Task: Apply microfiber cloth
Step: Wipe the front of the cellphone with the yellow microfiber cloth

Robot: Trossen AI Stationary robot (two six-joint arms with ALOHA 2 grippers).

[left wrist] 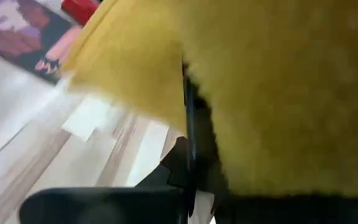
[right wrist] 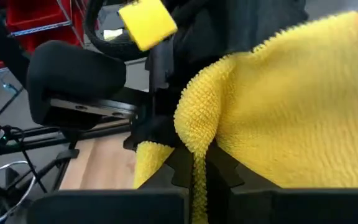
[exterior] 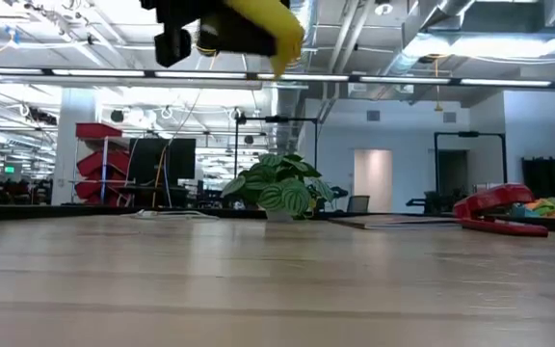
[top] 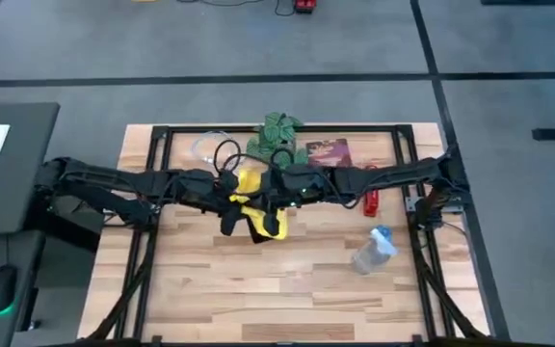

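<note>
Your wooden counter [top: 287, 280] sits in an open workshop, with a plant [top: 276, 135], a dark red booklet [top: 327, 151], a red tool [top: 371, 201] and a plastic bottle [top: 374, 249] on it. Both arms meet above the counter's middle. The yellow cloth [top: 258, 207] hangs between them, raised clear off the wood. Your right gripper [right wrist: 197, 165] has its jaws pinched on a fold of the cloth. Your left gripper [top: 231, 207] is right against the cloth, which covers its view; whether its jaws grip cannot be told.
</note>
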